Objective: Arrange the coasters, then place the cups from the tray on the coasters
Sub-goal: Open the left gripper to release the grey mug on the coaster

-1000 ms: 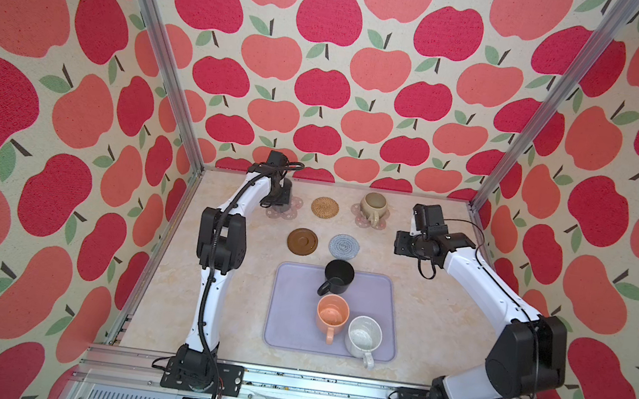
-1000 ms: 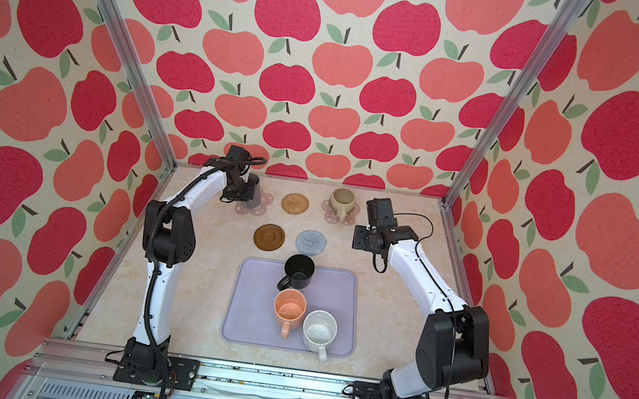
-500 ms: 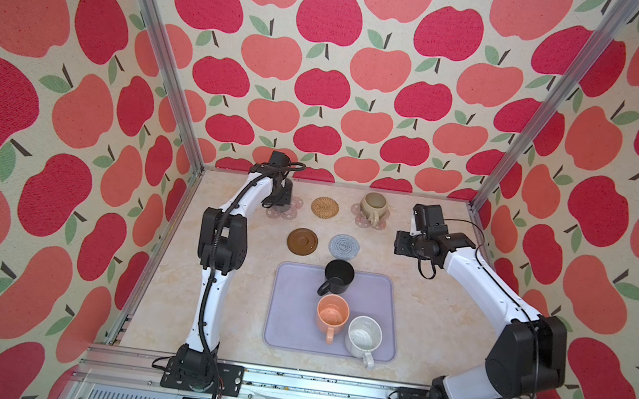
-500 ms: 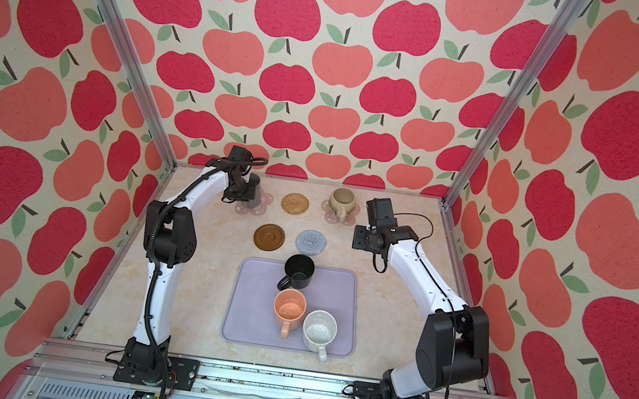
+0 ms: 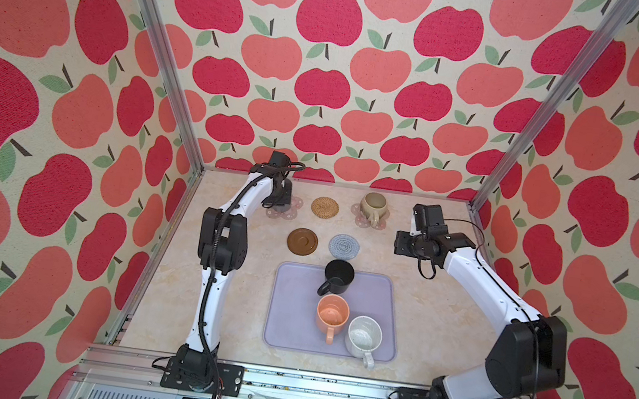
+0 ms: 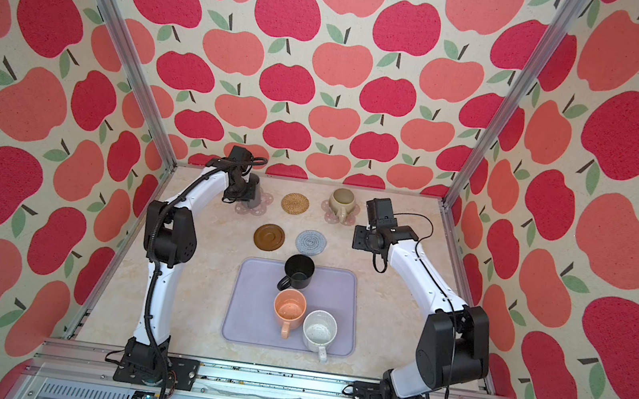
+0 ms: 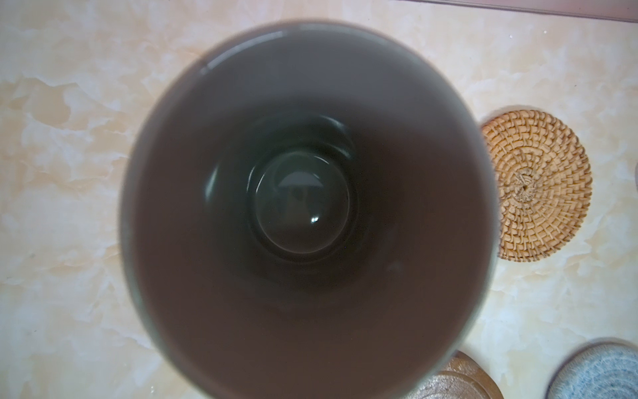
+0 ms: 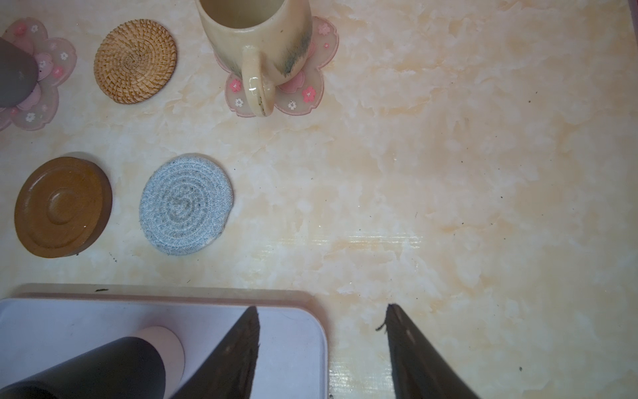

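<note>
Our left gripper [image 6: 242, 190] is at the grey cup [image 7: 303, 207], close to the table's far edge. Its wrist camera looks straight down into the cup, whose mouth fills most of that view, and neither jaw shows there. In both top views the wrist hides the grip, so we cannot tell whether the jaws clamp the rim or stand slack. The cup seems to rest on a pink flower coaster [image 5: 287, 214] directly under those jaws.

Our right gripper [image 8: 321, 307] hangs above the table [image 8: 483, 172] with its jaws moderately apart and nothing held between them. One tip is over a corner of the tray [image 8: 69, 328] and the other is over bare tabletop.

Ahead of these jaws the beige cup [image 8: 255, 34] stands on the second pink flower coaster [image 8: 310, 93], its handle turned back toward them. Off to the tray-side jaw lie three bare coasters: the rattan coaster [image 8: 134, 61], the brown disc [image 8: 62, 207] and the grey crocheted coaster [image 8: 186, 203], which is the closest of the three.

The black cup [image 5: 338, 276] stands on the tray just beside that same jaw. The orange cup [image 5: 332, 315] and the speckled white cup [image 5: 364, 334] stand side by side on the tray, further behind the jaws.
</note>
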